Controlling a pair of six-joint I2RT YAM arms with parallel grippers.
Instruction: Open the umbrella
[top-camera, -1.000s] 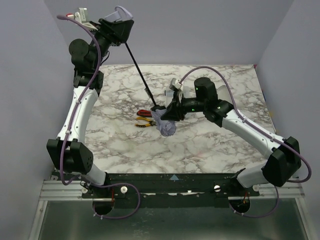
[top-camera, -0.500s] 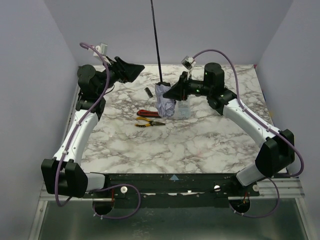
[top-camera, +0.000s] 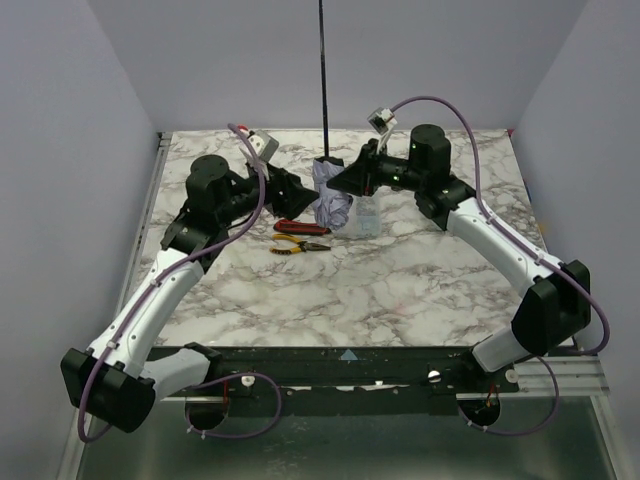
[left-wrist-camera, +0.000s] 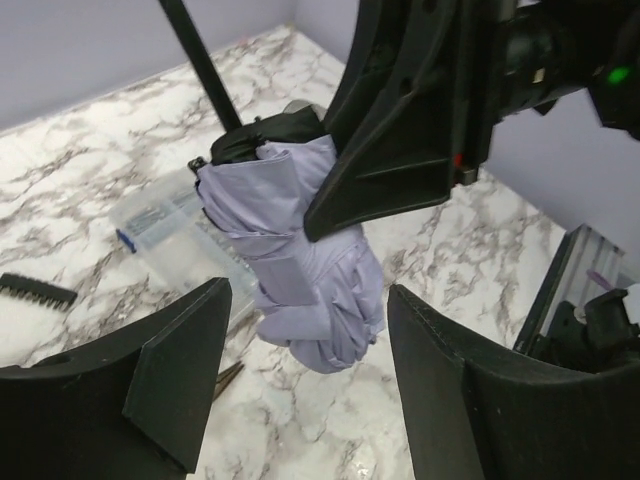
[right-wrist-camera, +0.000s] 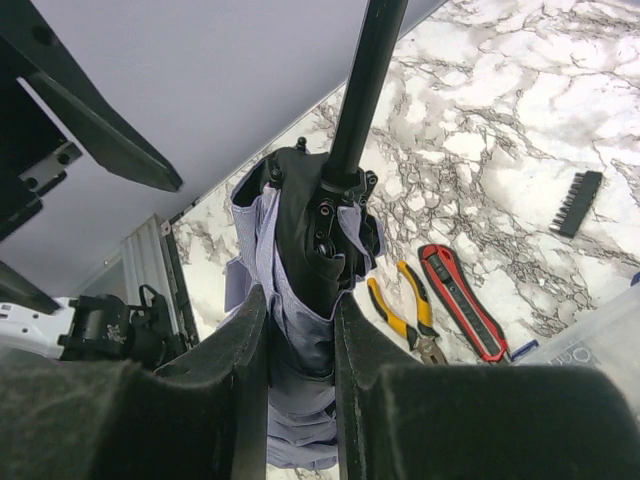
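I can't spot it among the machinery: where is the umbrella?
In the top view, the umbrella is held by the right pincer over the far middle of the table, shaft pointing up, beside the clear box.

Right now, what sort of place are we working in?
Probably a lab robot test cell: marble-patterned tabletop, plain pale walls boxing it in, aluminium rail frame at the near edge.

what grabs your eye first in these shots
The umbrella stands upright toward the far middle of the marble table, its folded lavender canopy clamped in the right gripper. Its thin black shaft runs up out of the top view. The left gripper faces the canopy from close by, jaws open. Just in front lie yellow-handled pliers and a red-handled tool.
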